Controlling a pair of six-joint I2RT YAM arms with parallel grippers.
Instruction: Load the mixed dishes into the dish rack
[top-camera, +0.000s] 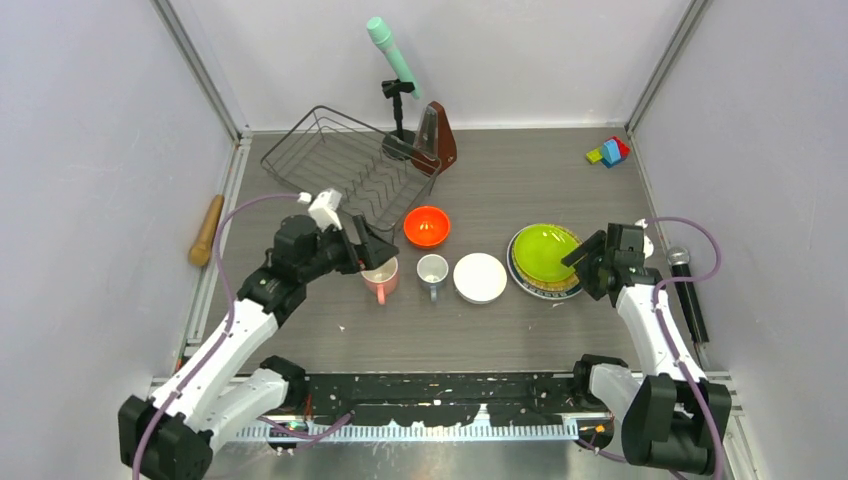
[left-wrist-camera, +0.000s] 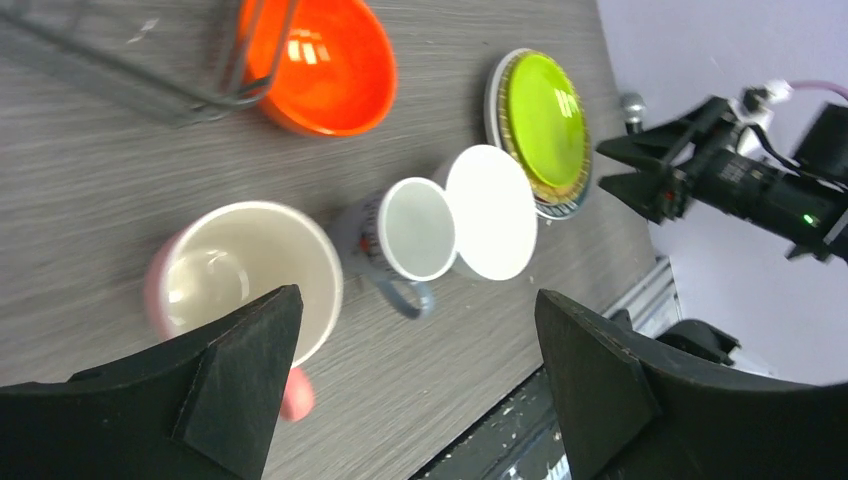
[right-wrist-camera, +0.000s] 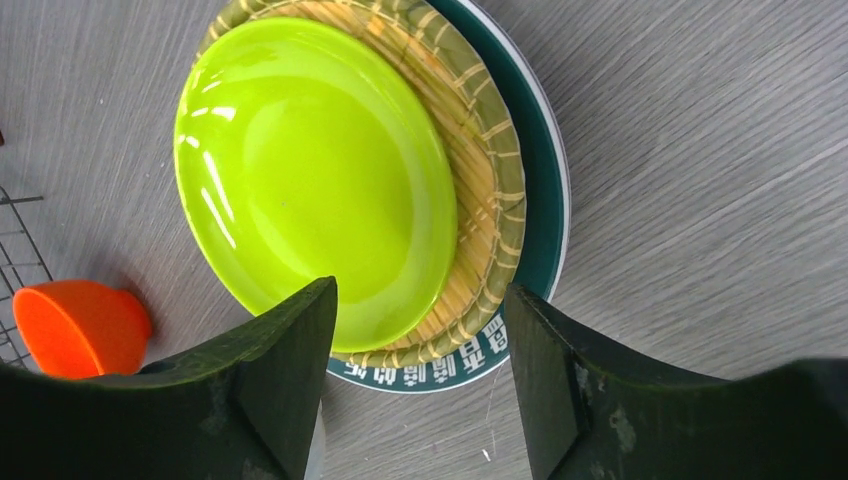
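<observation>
Your dish rack (top-camera: 372, 183) stands just beyond the left pincer (left-wrist-camera: 415, 298), with no dishes in it. That pincer is spread wide and holds nothing. The pink mug (left-wrist-camera: 245, 270) stands upright right under its left finger, mouth up. Ahead of the pincer, the orange-red bowl (left-wrist-camera: 330, 60) sits by the rack's near corner. Between the two fingertips you see the small grey-blue mug (left-wrist-camera: 410, 230), and the white bowl (left-wrist-camera: 490, 212) just past it. Further right, the lime-green plate (right-wrist-camera: 310, 170) lies on the tan plate (right-wrist-camera: 480, 170), which lies on the teal-rimmed plate (right-wrist-camera: 545, 170). Your right pincer (right-wrist-camera: 420, 290) hangs over the right edge of this stack, fingers apart and gripping nothing.
</observation>
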